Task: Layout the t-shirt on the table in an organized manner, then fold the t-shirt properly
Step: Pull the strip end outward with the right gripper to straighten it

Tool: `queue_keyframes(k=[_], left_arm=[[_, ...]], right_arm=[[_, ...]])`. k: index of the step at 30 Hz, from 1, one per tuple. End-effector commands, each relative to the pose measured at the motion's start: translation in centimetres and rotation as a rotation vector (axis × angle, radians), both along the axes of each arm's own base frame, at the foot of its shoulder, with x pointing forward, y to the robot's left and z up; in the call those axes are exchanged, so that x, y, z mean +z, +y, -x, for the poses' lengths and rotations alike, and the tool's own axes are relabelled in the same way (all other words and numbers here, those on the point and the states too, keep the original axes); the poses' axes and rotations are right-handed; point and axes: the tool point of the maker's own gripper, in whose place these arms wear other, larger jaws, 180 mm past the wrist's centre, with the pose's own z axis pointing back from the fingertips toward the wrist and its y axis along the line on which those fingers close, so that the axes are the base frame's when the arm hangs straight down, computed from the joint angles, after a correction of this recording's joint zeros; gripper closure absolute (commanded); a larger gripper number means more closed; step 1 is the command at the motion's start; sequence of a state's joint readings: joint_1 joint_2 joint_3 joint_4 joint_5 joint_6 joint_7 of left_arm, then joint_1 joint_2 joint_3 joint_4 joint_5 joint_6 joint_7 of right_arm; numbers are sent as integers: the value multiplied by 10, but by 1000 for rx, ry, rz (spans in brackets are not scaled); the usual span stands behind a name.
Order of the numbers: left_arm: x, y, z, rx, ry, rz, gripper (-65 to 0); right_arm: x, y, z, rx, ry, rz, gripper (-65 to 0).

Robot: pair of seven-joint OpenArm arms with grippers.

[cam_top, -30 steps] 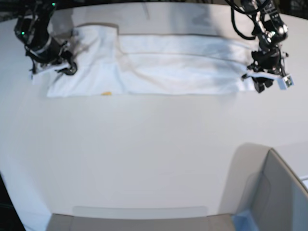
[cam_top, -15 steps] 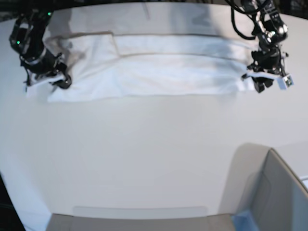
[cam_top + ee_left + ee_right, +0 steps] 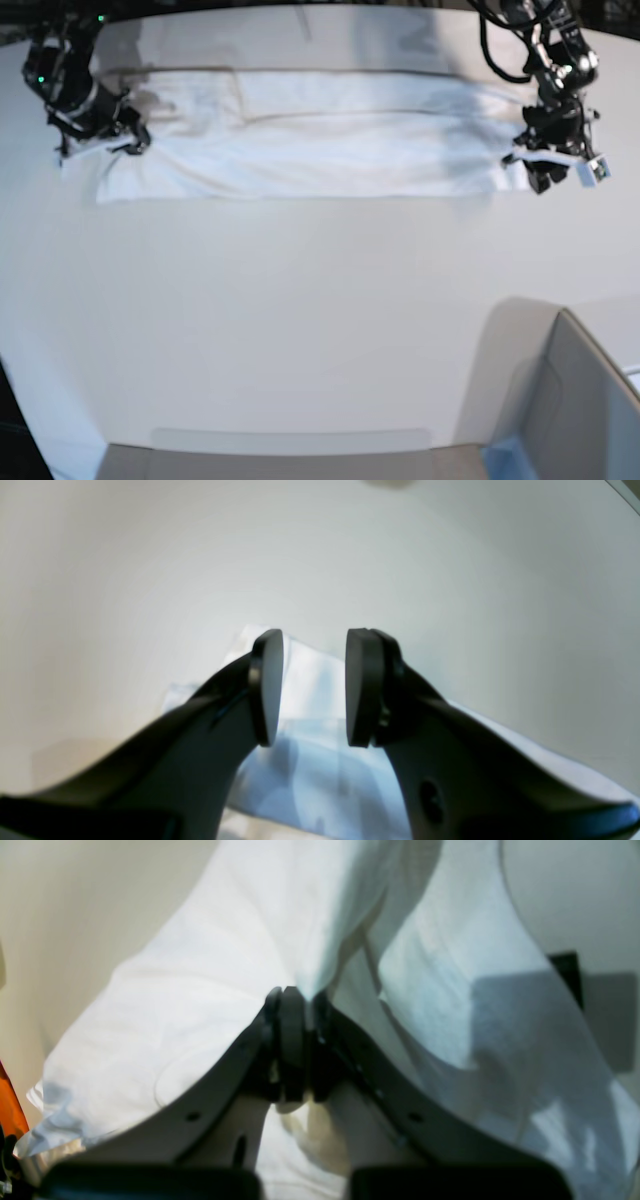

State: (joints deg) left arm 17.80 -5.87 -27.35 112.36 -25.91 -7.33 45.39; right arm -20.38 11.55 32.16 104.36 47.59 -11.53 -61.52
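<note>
In the left wrist view, the black left gripper is seen with its two round pads spread apart and nothing held between them. Beneath the gap, an edge of the white cloth t-shirt is spread on the plain white tabletop, which fills the upper part of the view.

In the right wrist view, the black right gripper is shown with its jaws pressed together on a fold of the t-shirt; the cloth is drawn up from the pinch into ridges. A small black tag is visible at the right side of the cloth.

In the base view, the t-shirt is laid as a long, folded band along the far side of the table. Its one end is pinched by the right gripper at the view's left, while the left gripper is placed at the other end. A grey box with a blue corner is seen at the near right.
</note>
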Motion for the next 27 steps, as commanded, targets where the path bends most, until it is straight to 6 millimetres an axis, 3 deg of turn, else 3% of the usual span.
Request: queue_keyframes(k=[1,4,8,11,14,17,23,27], left_arm=[[12,2,-6,-8,-40,-22,-219],[12,-1,-8,-15,-43,-18,-220],[8,-28,-19,-95,-30,10,-221],[-5,-46,-19,-151,57,58,-221],[-17,-47,-19,-155,151,88,-221],[-32,-30,-10,-112,241,30,-220],[-35,-8,6,-43,274,4,-220],[-39,-4,15,-32,294,3,-220]], right_arm=[[8,-5,-3,8,-29,18,0],[5,-7,3,4,-13,25,-88],[8,-19,4,-29,-19,36,-226],[12,-26,2,-52,-33,41,-281],[19,-40,-1,-101,-59,53,-291],[25,-58,1,-169,-80,61,-291],[53,-86,-1,-272,-169,102,-291],[78,-88,-13,-268,-249,133,-291]])
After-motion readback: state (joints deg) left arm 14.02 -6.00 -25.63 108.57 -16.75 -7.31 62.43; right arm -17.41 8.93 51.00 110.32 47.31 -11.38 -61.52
